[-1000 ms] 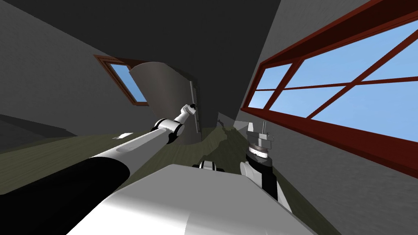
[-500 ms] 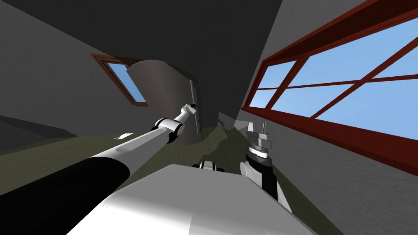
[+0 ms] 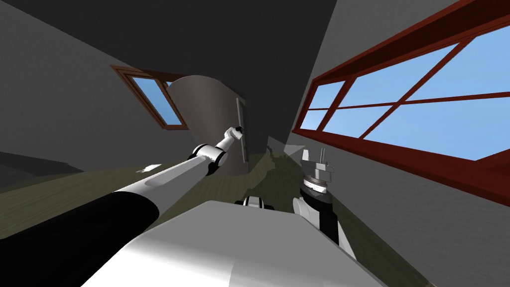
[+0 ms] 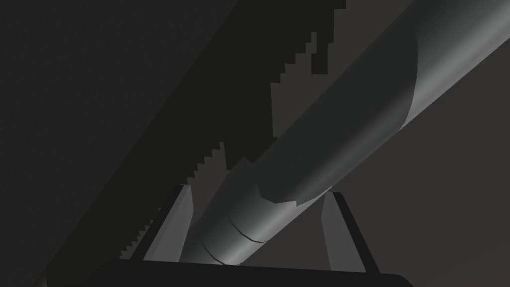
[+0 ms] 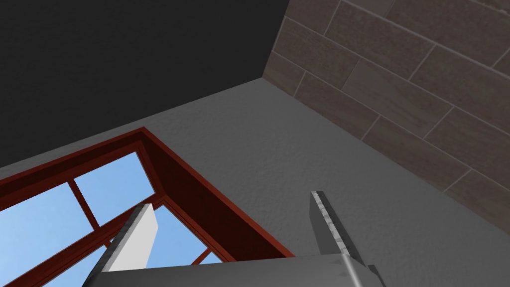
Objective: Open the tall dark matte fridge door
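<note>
The tall dark grey fridge (image 3: 209, 119) stands ahead in the head view, near the room's corner. Its slim vertical handle (image 3: 242, 127) runs along the right edge of the door. My left arm stretches out to it, and the left gripper (image 3: 238, 131) is at the handle's middle. In the left wrist view the thick grey handle bar (image 4: 338, 114) passes between the two fingers (image 4: 179, 224), and the left gripper (image 4: 256, 209) is shut on it. My right gripper (image 3: 314, 157) is held up beside my chest, fingers open and empty (image 5: 234, 229).
A long red-framed window (image 3: 398, 104) fills the grey wall on the right, close to the fridge's handle side. A smaller red-framed window (image 3: 152, 97) sits behind the fridge on the left. Olive floor (image 3: 74, 189) lies open to the left.
The whole head view has shifted: the fridge now sits a little further right and the long window further left, so I have moved. The left gripper stays on the handle. The right arm is unchanged.
</note>
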Tool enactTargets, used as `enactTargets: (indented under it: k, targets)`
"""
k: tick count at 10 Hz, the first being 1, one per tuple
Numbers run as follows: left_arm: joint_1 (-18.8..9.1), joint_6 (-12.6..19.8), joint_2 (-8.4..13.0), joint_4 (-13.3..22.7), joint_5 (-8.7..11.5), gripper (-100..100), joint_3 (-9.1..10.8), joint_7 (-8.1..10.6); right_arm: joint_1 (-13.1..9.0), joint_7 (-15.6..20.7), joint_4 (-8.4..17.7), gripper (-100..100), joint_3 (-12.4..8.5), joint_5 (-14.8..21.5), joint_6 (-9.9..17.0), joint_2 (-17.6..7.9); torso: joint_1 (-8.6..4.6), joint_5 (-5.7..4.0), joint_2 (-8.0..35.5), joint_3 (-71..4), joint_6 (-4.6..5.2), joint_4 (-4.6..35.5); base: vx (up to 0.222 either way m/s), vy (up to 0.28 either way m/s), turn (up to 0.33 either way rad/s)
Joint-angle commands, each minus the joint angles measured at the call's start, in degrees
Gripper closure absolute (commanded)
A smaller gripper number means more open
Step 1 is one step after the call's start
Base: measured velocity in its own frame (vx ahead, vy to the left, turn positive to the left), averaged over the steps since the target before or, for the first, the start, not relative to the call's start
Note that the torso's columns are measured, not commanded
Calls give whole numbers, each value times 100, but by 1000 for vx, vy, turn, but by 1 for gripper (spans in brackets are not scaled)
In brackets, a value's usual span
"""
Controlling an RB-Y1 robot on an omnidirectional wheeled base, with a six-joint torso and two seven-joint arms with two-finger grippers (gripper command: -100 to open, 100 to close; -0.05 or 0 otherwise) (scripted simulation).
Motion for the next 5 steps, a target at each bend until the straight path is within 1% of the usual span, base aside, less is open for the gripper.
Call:
enactTargets:
  k: [1,2,3,4,5]
  targets:
    - [-100,-77,-163,43,106,100,-65,-9,1,0,0,0,0,0,0,1,-9,-1,-25,-12,-19,4,-201,193,-83]
    - [-152,-89,-259,44,176,100,-121,-47,1,0,0,0,0,0,0,0,-7,-4,-21,-13,-14,8,-235,218,-134]
    - [-152,-89,-259,44,176,100,-121,-47,1,0,0,0,0,0,0,0,-5,-1,-10,-5,-3,0,-180,177,-66]
    - [-205,-101,-355,45,246,100,-177,-85,2,0,0,0,0,0,0,1,-14,-6,-23,-12,-17,7,-189,193,-70]
    - [-205,-101,-355,63,246,100,-177,-85,2,0,0,0,0,0,0,0,-9,-8,-15,-10,-12,4,-158,175,-63]
